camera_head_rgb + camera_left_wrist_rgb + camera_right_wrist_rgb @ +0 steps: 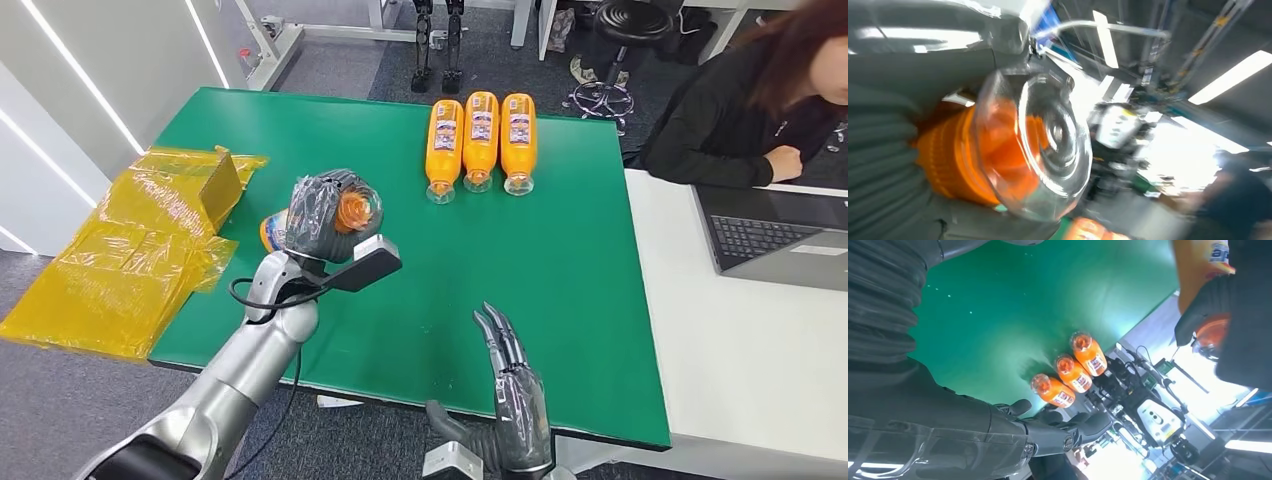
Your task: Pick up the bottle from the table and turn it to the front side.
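Observation:
My left hand [318,214] grips an orange bottle [352,212] above the left part of the green table [560,260]. The bottle's clear cap end points toward me, and its labelled base sticks out behind the hand. In the left wrist view the clear cap and orange neck of the bottle [1033,150] sit close against the hand [883,165]. My right hand [512,390] hovers open over the table's near edge, fingers apart and holding nothing. The right wrist view shows that hand [1053,432] with the held bottle [1205,270] at the picture's edge.
Three orange bottles [480,140] lie side by side at the table's far middle, caps toward me. Yellow plastic wrap and a box [150,240] hang off the left edge. A person in black [750,100] sits at a white desk with a laptop [775,235] on the right.

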